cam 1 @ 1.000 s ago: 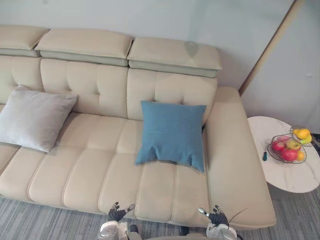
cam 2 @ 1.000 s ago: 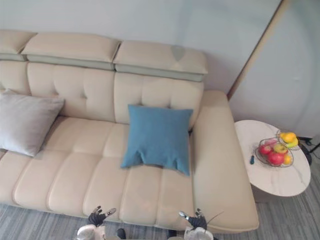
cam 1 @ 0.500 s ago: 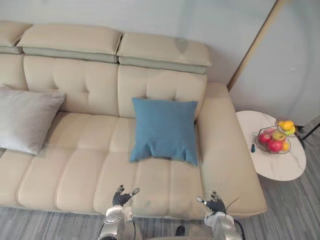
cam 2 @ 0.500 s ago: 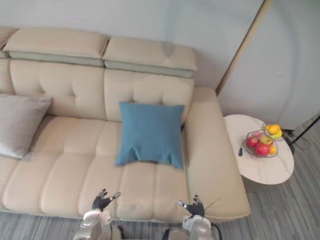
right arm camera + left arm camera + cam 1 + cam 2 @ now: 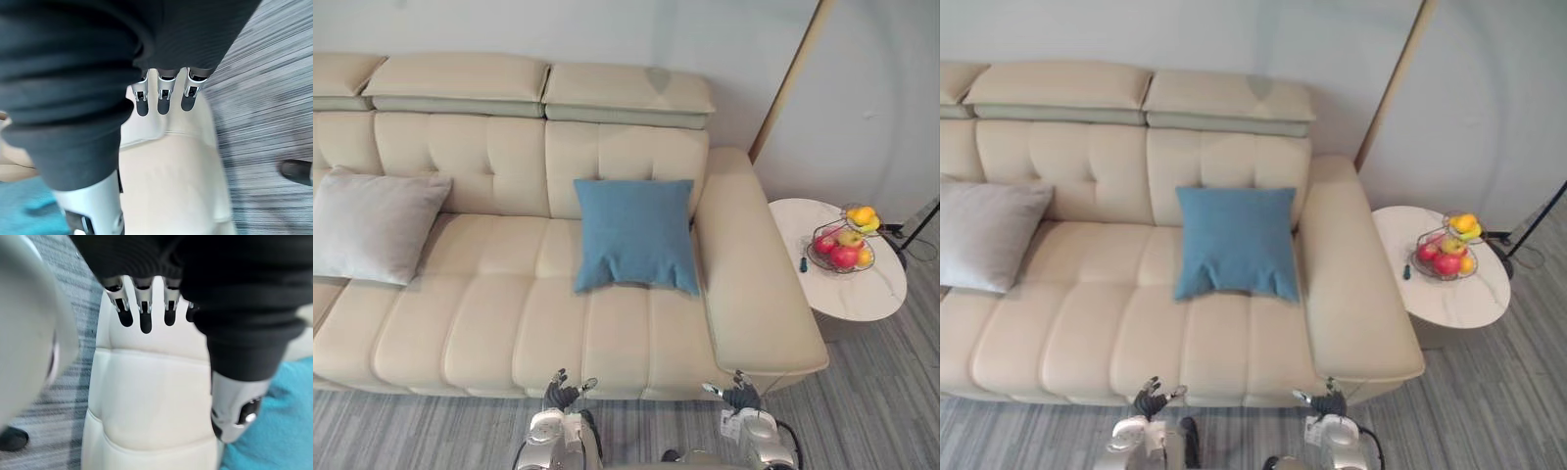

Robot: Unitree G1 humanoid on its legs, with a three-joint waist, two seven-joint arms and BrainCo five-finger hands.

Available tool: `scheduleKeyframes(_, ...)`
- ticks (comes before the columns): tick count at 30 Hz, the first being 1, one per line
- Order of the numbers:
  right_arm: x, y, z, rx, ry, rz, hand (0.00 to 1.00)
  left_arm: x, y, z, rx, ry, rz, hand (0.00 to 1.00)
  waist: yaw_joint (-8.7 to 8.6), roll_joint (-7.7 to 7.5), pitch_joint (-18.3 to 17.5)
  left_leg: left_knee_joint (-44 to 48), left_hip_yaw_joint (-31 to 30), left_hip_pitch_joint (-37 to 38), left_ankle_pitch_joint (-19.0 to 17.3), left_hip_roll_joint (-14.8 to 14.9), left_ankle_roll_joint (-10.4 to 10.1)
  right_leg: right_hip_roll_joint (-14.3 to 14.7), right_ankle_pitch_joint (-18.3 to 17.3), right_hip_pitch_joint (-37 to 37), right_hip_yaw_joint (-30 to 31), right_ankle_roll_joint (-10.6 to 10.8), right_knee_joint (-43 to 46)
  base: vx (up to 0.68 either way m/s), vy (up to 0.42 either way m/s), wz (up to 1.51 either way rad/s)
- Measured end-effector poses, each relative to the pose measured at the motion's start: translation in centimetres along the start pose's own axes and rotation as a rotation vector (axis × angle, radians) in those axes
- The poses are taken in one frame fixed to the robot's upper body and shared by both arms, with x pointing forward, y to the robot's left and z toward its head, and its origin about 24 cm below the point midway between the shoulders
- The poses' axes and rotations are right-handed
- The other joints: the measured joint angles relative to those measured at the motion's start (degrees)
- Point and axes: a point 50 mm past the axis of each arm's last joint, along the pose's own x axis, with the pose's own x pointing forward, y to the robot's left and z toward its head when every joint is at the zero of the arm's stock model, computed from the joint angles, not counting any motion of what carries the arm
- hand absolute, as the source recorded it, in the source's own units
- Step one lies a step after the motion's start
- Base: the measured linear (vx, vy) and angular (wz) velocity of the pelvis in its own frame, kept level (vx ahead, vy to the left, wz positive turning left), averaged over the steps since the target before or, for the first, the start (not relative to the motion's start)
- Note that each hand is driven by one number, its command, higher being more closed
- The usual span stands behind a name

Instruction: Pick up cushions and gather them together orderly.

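step: approach, we judge, nothing lifted yet | blue cushion (image 5: 634, 235) leans on the backrest of the sofa (image 5: 489, 323), grey cushion (image 5: 372, 225) well apart at its left end | our left hand (image 5: 563, 393) and right hand (image 5: 737, 395) hover before the seat front, fingers loose, empty | next: we must reach in over the seat for the blue one

The blue cushion (image 5: 634, 235) is square, of plain teal-blue woven cloth, and leans back tilted against the backrest of the cream sofa (image 5: 499, 323). Its lower edge rests on the seat, slightly puckered in the middle, and its right side is just beside the armrest at the sofa's right end. The grey cushion (image 5: 372, 225) is pale, soft and also square, and it leans the same way against the backrest toward the sofa's left end, well apart from the blue one with bare seat between them.
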Motion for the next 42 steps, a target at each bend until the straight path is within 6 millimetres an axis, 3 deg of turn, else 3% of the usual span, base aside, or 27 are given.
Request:
scheduleKeyframes(3,-0.6,0.6,-1.9,0.018,0.066,0.013,0.00,-0.1,1.1,-0.7,0.016,0.022,0.025,0.00,-0.34,-1.47,-1.3,-4.4,0.6,1.7,0.9,-3.4,0.1,-2.0,2.1,0.7,0.8,2.0,-2.8,-0.05,0.165,0.04)
scheduleKeyframes(5,-1.0,0.5,-3.5,0.038,0.130,0.013,0.00,-0.4,1.9,-1.7,0.030,0.055,0.042,0.00,-1.30,-2.46,-2.9,-11.1,0.1,4.4,1.5,-6.7,-0.2,-2.9,4.1,3.6,1.7,2.1,-8.7,0.01,0.095,0.24)
scheduleKeyframes(10,-1.1,-0.6,-4.5,0.092,0.177,-0.030,0.00,-0.6,2.5,-2.7,0.053,0.099,0.052,0.00,-2.39,-2.14,-3.7,-17.3,-1.8,7.3,4.2,-9.8,0.3,-3.0,6.1,5.9,3.4,1.2,-13.4,0.08,0.050,0.24)
scheduleKeyframes(17,-1.1,-0.9,-4.9,0.119,0.204,-0.046,0.00,-1.3,3.9,-4.6,0.014,0.177,0.101,0.00,-2.42,-1.92,-4.4,-19.2,-2.6,10.4,7.4,-9.8,2.7,-1.6,6.6,9.0,4.5,2.3,-16.6,0.14,-0.024,-0.13)
scheduleKeyframes(25,-1.0,-1.0,-5.2,0.114,0.228,-0.046,0.00,-1.2,4.1,-4.7,0.027,0.186,0.092,0.00,-2.55,-2.27,-4.1,-20.8,-3.7,13.0,7.5,-9.7,2.7,-0.8,6.4,11.3,4.4,1.9,-18.2,0.07,-0.038,-0.03)
scheduleKeyframes(26,-0.5,-1.7,-4.2,0.034,0.201,-0.041,0.00,-1.1,4.8,-4.5,0.044,0.187,0.104,0.00,-3.08,-2.51,-2.4,-28.5,-5.2,16.7,11.1,-10.6,2.4,-1.1,6.2,11.1,4.8,2.3,-18.1,0.00,0.000,0.00)
scheduleKeyframes(32,-0.5,-1.7,-4.3,0.034,0.202,-0.041,0.00,-1.0,4.8,-4.5,0.045,0.186,0.104,0.00,-3.20,-2.48,-2.5,-28.5,-5.1,16.7,11.1,-10.6,2.4,-1.1,6.2,11.1,4.9,2.3,-18.1,0.00,0.000,0.00)
scheduleKeyframes(39,-1.3,-2.2,-5.9,0.041,0.247,-0.039,0.00,-1.1,4.7,-4.6,0.046,0.190,0.102,0.00,-3.78,-1.90,-2.2,-31.4,-3.3,19.3,12.0,-10.2,2.3,-0.8,6.2,11.6,6.2,2.3,-18.0,0.00,-0.005,-0.10)
scheduleKeyframes(42,-1.5,-2.5,-6.2,0.083,0.258,-0.048,0.00,-1.2,4.4,-4.8,0.058,0.195,0.094,0.00,-5.34,-1.17,-1.7,-32.5,-1.4,20.4,12.3,-9.7,2.2,-0.7,6.1,11.4,7.3,2.3,-17.5,-0.02,-0.018,-0.25)
